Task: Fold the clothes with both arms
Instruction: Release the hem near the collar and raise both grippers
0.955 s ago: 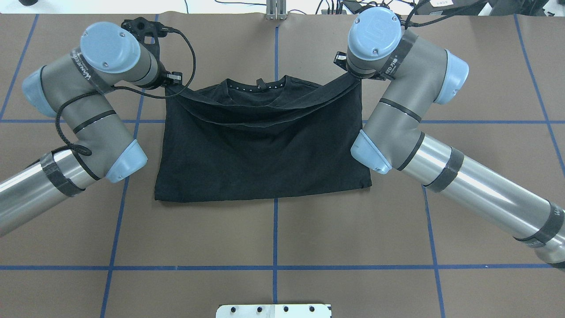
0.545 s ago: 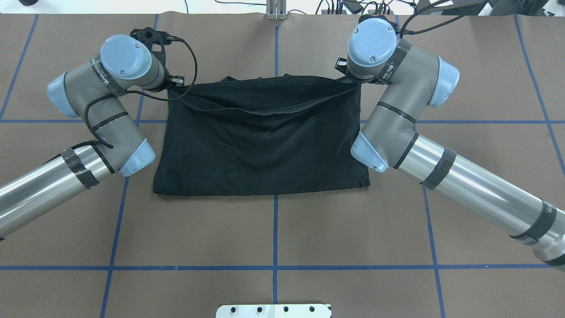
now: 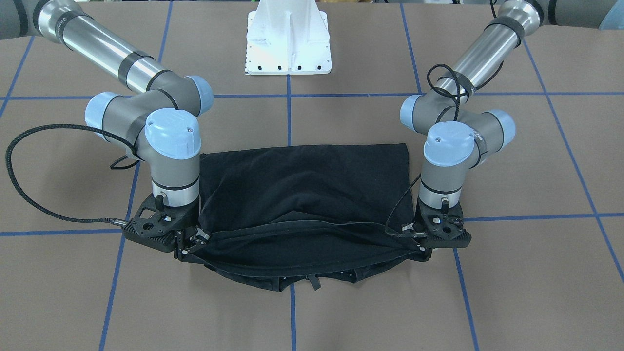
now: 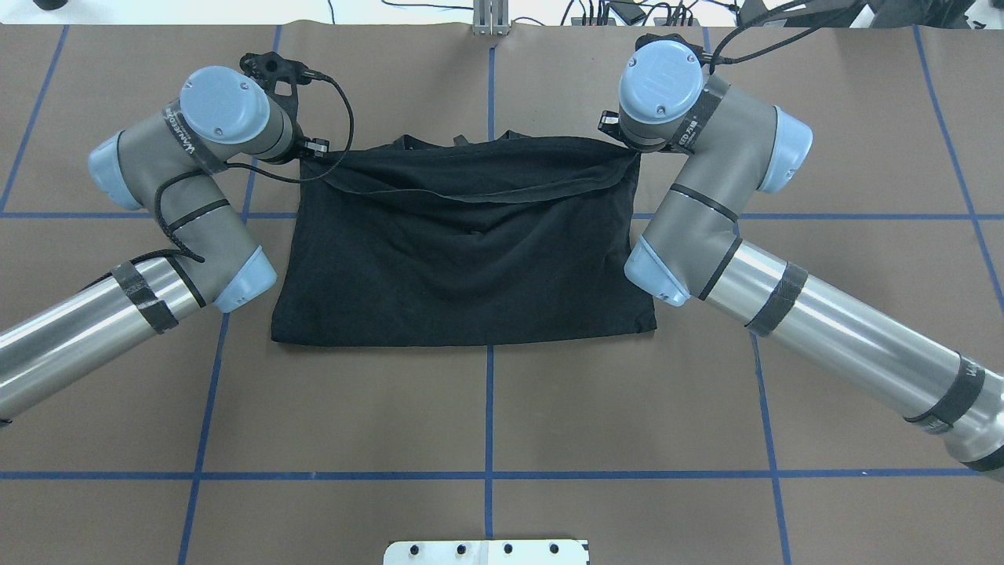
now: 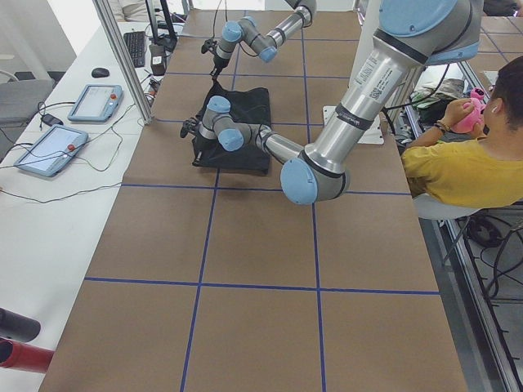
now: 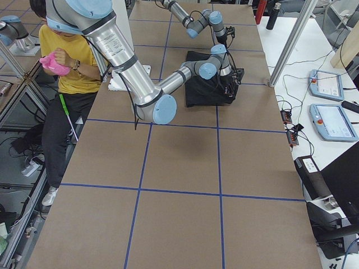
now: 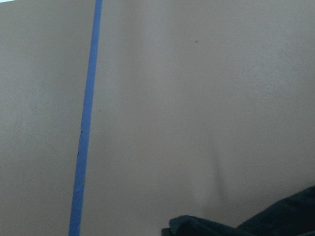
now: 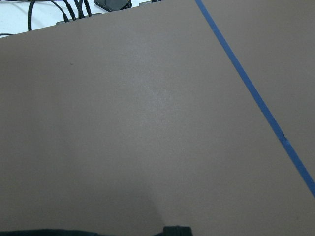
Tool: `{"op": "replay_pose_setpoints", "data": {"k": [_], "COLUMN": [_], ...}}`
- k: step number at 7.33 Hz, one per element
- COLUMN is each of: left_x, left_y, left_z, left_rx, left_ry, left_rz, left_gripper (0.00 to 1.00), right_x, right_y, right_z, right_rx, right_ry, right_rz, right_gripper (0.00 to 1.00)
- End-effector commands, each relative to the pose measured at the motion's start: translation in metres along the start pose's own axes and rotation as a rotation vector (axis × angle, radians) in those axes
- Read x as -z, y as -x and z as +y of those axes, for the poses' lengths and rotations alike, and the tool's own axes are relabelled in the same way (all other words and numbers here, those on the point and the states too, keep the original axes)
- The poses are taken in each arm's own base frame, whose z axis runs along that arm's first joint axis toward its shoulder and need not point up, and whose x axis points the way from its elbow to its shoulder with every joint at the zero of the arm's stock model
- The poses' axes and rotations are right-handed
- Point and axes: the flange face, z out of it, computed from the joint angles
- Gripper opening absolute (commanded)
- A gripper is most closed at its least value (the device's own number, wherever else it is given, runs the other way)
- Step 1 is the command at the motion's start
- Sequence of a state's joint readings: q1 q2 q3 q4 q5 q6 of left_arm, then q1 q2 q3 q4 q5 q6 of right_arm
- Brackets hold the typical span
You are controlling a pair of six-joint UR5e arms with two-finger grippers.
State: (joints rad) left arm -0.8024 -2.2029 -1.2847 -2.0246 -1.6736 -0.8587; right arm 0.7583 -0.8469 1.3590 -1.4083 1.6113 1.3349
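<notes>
The black T-shirt (image 4: 471,259) lies folded on the brown table, its near fold edge straight. My left gripper (image 4: 314,149) is shut on one corner of the top layer at the shirt's far left. My right gripper (image 4: 621,143) is shut on the opposite corner. The held edge sags between them over the collar, which peeks out past it (image 3: 312,282). From the front, the left gripper (image 3: 420,240) and right gripper (image 3: 192,242) sit low, near the table. A strip of black cloth (image 7: 275,219) shows at the bottom of the left wrist view.
The white mounting base (image 3: 288,44) stands at the table's near side. Blue tape lines (image 4: 490,408) grid the brown table cover. A seated person in a yellow shirt (image 5: 470,167) is beside the table. Tablets (image 5: 49,147) and cables lie on the white bench beyond.
Both grippers have carried the held edge away from the base and down, so it now covers most of the collar. Over the last half second they barely moved.
</notes>
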Motion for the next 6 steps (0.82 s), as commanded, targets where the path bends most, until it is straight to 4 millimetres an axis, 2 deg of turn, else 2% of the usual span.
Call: {"op": "replay_pose_setpoints", "data": {"k": [1,2,4,5,6], "left_x": [0.032,0.056,0.104,0.127,0.137], "left_y": [0.004,0.014,0.045,0.051,0.050], "left_z": [-0.014,0.001,0.054,0.069,0.085], "left_rx": [-0.094,-0.136,-0.155,-0.123,-0.055], "left_ry": [-0.053,-0.075,-0.029,-0.033,0.020], "left_rz": [0.043,0.077,0.193,0.230,0.303], "left_gripper": [1.00,1.00,1.00,1.00,1.00], "right_x": [0.008,0.016,0.027,0.035,0.049], "right_y": [-0.002,-0.002,-0.003,-0.006,-0.005], "right_z": [-0.014,-0.017,-0.014,-0.011,-0.005], "right_rx": [0.076,0.113,0.137,0.148,0.157], "right_ry": [0.065,0.102,0.109,0.106,0.103], "right_rz": [-0.034,-0.062,-0.091,-0.108,-0.137], "right_gripper": [1.00,1.00,1.00,1.00,1.00]}}
